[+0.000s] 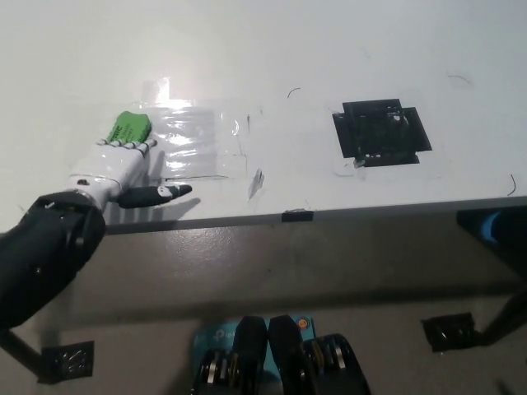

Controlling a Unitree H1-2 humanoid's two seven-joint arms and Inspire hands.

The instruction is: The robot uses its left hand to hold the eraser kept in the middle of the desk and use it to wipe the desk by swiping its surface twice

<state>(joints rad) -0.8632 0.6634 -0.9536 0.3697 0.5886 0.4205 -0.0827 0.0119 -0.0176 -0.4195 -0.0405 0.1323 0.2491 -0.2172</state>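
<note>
Head view: we see the white desk [346, 49] filling the upper half of the picture, its front edge running across the middle. Our left robot hand [119, 169] lies at the desk's near left, palm down, its fingers stretched forward over the near end of the green eraser [129, 127], with one dark finger [160, 194] sticking out sideways toward the middle of the desk. We cannot tell whether the fingers actually clasp the eraser or merely rest on it; only its far end shows beyond them. The eraser sits at the left edge of a patch of clear tape [198, 140] stuck flat on the desk. Well apart to the right lies a black taped square [380, 132]. Our right robot hand is not in view.
</note>
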